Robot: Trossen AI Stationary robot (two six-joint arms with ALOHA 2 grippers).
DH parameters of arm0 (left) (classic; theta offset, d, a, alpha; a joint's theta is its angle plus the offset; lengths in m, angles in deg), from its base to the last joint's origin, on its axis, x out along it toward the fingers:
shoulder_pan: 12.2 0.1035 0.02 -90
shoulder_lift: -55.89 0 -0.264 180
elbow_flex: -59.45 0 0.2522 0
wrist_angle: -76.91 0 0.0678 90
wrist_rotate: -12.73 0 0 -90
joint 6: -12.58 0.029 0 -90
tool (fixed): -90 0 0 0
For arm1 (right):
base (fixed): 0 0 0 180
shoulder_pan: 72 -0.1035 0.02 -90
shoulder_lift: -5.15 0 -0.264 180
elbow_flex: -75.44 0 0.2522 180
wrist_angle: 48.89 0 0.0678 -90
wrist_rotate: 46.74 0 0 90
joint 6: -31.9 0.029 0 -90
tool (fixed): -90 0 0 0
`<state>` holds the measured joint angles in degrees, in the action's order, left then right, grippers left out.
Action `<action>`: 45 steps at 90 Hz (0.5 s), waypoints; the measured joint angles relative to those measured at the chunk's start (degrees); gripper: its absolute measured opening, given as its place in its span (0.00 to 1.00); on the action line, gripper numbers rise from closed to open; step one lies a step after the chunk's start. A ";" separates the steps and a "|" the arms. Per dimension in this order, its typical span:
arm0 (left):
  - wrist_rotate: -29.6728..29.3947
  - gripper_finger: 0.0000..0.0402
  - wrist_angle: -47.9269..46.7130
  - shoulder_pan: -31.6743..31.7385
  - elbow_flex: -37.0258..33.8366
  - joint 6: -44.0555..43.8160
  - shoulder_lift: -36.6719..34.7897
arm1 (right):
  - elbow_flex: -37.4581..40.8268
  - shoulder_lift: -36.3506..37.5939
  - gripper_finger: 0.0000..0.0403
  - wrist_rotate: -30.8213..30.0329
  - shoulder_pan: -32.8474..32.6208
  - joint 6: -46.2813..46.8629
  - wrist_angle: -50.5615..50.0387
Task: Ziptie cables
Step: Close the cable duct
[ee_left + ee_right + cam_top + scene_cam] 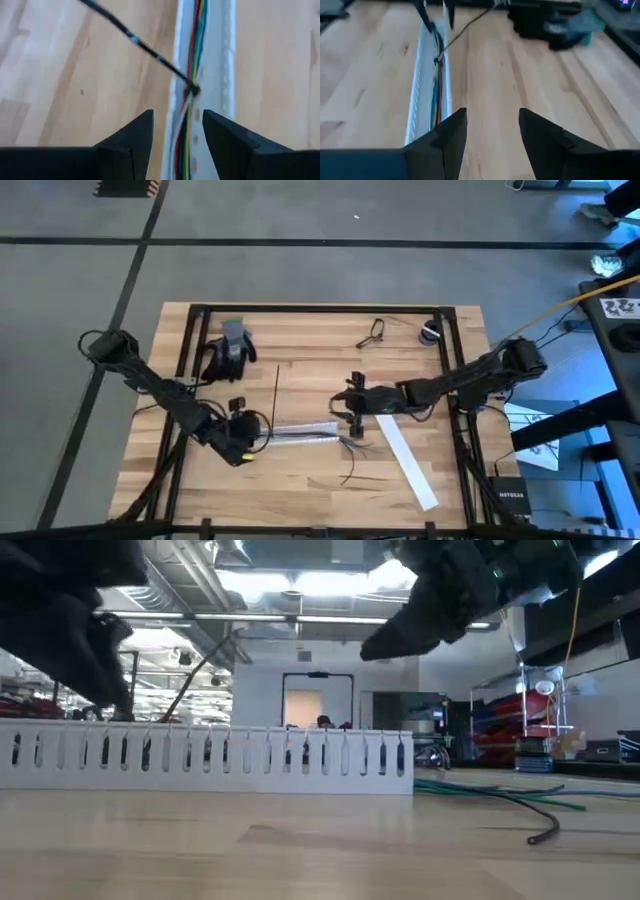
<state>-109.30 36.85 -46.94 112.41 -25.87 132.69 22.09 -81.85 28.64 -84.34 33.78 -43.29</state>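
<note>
The left gripper [177,132] stands with its two fingers apart, holding nothing, straddling the near end of the slotted white cable tray [217,75]; the cables [192,55] lie along inside that tray, red, green, yellow and dark strands together, and one thin black zip tie [135,39] slants away from a knot on the bundle across bare wood. The right gripper [492,137] is likewise parted and empty, over open table just beside the tray's other end [422,85]; its own view shows the gloves [555,22] beyond. From above, both grippers [243,442] [352,408] flank one tray [300,434]; wire ends [355,455] splay past it toward a flat white strip [405,460]; one pair of glasses [372,332] sits near the far edge. The low view shows the tray's slotted wall [210,755].
</note>
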 joint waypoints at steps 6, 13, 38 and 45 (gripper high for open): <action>-0.23 0.39 3.20 1.92 -1.20 1.16 0.02 | 1.61 -0.75 0.41 -1.80 0.09 -2.60 1.16; -0.99 0.39 5.68 4.09 -1.73 1.67 0.02 | 1.56 -1.06 0.41 -4.53 0.11 -3.37 0.09; -1.46 0.39 9.53 8.15 -1.73 2.32 0.00 | -4.28 3.62 0.45 -6.35 0.00 11.29 -31.44; -1.44 0.39 10.05 8.59 -1.73 1.88 0.00 | -5.30 4.76 0.50 -6.34 0.00 17.64 -40.12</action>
<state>-110.74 46.90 -38.35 110.69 -23.99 132.69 16.79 -77.09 22.31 -84.34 51.42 -83.41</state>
